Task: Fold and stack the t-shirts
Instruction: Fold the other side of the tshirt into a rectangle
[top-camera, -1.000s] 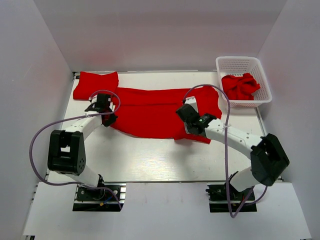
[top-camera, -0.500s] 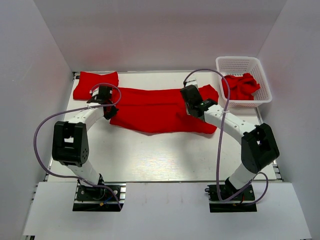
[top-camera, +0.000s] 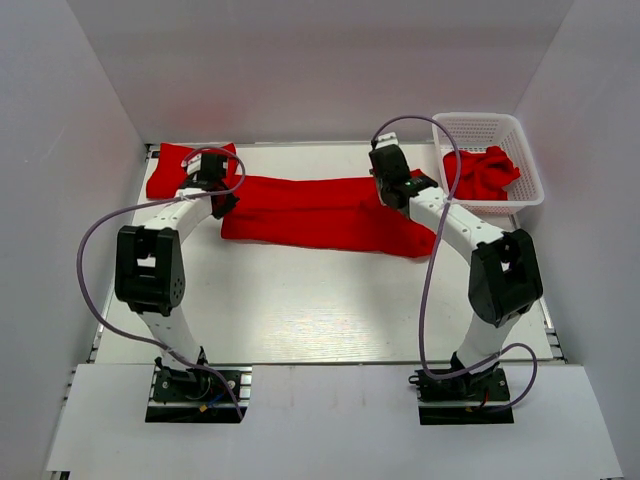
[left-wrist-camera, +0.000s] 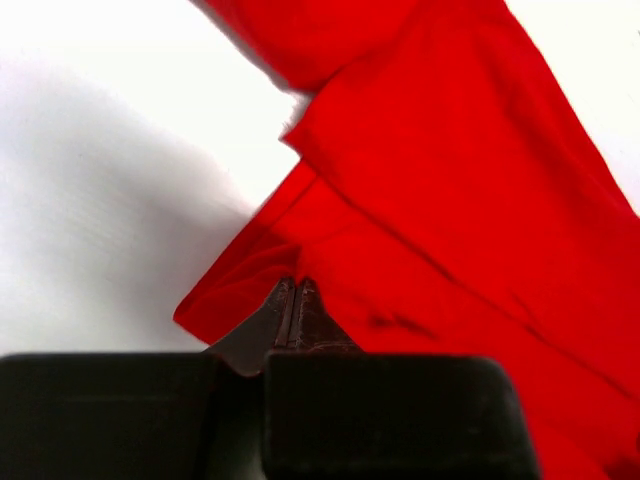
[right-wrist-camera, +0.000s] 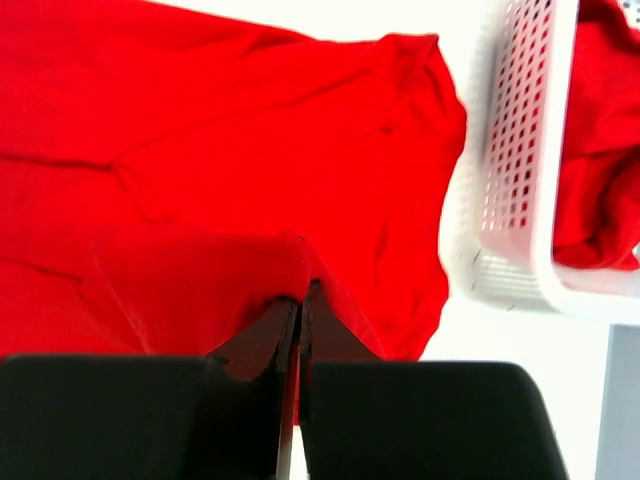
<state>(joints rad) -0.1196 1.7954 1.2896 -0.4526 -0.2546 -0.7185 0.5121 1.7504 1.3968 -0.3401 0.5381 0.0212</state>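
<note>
A long red t-shirt (top-camera: 310, 215) lies across the middle of the table, doubled over lengthwise. My left gripper (top-camera: 222, 198) is at its left end, shut on a fold of the red cloth (left-wrist-camera: 450, 200); the tips of that gripper (left-wrist-camera: 297, 285) pinch the fabric. My right gripper (top-camera: 393, 192) is at the shirt's right part, shut on a raised fold (right-wrist-camera: 200, 270), with its tips (right-wrist-camera: 302, 292) buried in cloth. A folded t-shirt (top-camera: 172, 165) rests at the back left corner. Another t-shirt (top-camera: 480, 172) lies crumpled in the basket.
A white mesh basket (top-camera: 478, 120) stands at the back right, close to my right gripper; its wall (right-wrist-camera: 510, 150) is just right of the shirt's end. White walls enclose the table on three sides. Purple cables loop from both arms.
Both grippers have moved toward the back of the table, carrying the shirt's near edge with them. The shirt is now narrower, folded over onto itself.
</note>
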